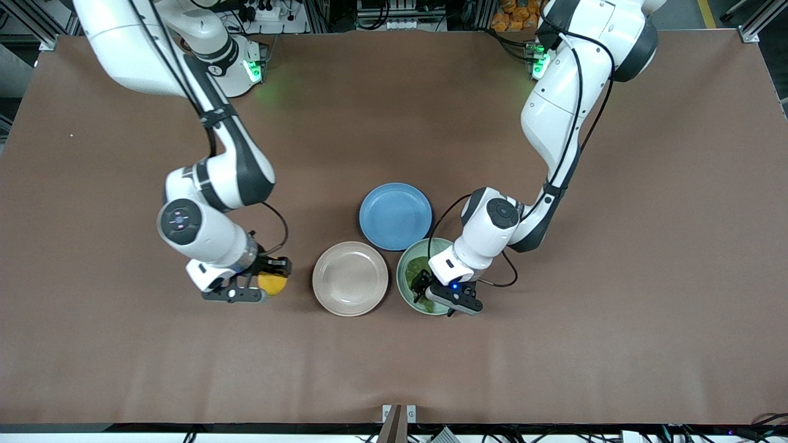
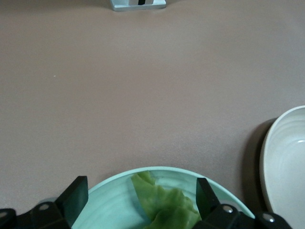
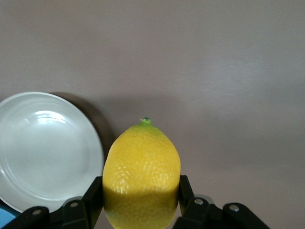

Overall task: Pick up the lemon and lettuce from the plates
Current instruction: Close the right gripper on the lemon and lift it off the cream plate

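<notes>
No brand, label or writing readable anywhere on the bench or the arms.

Right gripper is closed on the lemon, fingers pinching it from both sides; in the right wrist view the lemon fills the gap between the fingers, stem tip pointing away from the wrist. It's over bare bench, beside the beige plate, toward the right arm's end. That plate has nothing on it.

Left gripper is spread wide over the green plate, holding nothing. In the left wrist view its two fingers stand either side of the lettuce, which lies on the green plate; can't tell if they touch the leaf.

Blue plate sits farther from the front camera than the other two, just beside both. Left wrist & gripper cover much of the green plate from the front.
</notes>
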Controlling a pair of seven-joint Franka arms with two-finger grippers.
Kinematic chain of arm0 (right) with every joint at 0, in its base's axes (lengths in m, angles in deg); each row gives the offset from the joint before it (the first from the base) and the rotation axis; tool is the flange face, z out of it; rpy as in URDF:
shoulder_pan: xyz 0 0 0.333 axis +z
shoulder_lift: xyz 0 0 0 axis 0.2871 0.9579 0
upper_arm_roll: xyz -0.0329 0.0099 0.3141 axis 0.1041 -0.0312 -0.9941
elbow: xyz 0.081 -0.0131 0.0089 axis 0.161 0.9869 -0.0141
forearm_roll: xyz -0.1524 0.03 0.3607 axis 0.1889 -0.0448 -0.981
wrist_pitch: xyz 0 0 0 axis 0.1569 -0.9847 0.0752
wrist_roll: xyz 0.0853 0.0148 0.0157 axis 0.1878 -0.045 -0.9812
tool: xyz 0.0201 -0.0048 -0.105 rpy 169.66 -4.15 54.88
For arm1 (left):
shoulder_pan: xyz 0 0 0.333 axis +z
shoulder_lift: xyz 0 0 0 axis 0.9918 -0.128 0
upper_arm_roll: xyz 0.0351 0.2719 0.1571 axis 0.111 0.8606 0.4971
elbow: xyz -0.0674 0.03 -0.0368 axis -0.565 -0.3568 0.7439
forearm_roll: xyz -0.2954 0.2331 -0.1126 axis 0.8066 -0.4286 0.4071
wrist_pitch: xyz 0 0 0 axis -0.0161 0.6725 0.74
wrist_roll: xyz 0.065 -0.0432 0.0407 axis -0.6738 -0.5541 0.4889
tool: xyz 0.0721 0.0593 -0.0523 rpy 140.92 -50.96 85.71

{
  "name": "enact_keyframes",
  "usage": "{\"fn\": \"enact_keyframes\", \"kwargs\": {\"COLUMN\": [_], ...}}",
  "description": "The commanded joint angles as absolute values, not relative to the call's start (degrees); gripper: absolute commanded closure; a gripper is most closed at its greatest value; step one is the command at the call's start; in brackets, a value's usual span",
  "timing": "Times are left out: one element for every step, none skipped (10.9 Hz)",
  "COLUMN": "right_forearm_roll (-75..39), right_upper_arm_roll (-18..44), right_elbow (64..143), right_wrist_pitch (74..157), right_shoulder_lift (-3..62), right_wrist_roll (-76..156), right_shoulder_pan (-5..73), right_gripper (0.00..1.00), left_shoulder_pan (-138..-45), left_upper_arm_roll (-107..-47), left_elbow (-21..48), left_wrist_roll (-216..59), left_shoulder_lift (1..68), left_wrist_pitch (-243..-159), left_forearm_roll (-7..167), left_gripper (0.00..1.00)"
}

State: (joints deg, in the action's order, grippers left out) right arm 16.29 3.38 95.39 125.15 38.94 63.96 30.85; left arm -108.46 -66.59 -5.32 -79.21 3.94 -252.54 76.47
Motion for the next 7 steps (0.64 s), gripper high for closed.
{"fn": "enact_keyframes", "kwargs": {"right_forearm_roll": [16.96,16.96,17.05,17.05,17.31,17.75,17.75], "right_upper_arm_roll": [2.63,2.72,2.72,2.8,2.72,2.8,2.72], "right_elbow": [96.3,96.3,96.3,96.47,96.3,96.38,96.38], "right_wrist_pitch": [119.78,118.99,118.19,118.01,117.05,116.7,116.61], "right_shoulder_lift": [35.86,35.34,34.9,34.54,34.37,33.93,33.66], "right_wrist_roll": [56.68,55.62,55.6,55.52,55.34,54.91,54.81], "right_shoulder_pan": [26.71,26.18,25.83,25.21,24.69,24.51,24.16], "right_gripper": [1.0,1.0,1.0,1.0,1.0,1.0,1.0], "left_shoulder_pan": [-109.8,-109.98,-110.07,-110.42,-110.42,-110.42,-110.51], "left_upper_arm_roll": [-64.3,-64.21,-64.21,-64.21,-64.21,-64.21,-64.12], "left_elbow": [-6.4,-6.4,-6.4,-6.4,-6.4,-6.4,-6.49], "left_wrist_roll": [-79.64,-79.64,-79.64,-79.64,-79.64,-79.64,-79.64], "left_shoulder_lift": [3.67,3.94,4.03,4.03,4.03,4.03,4.38], "left_wrist_pitch": [-249.2,-248.14,-247.86,-247.86,-247.77,-247.16,-245.5], "left_forearm_roll": [74.62,74.44,74.44,74.0,73.82,73.82,73.82], "left_gripper": [0.0,0.0,0.0,0.0,0.0,0.0,0.0]}}
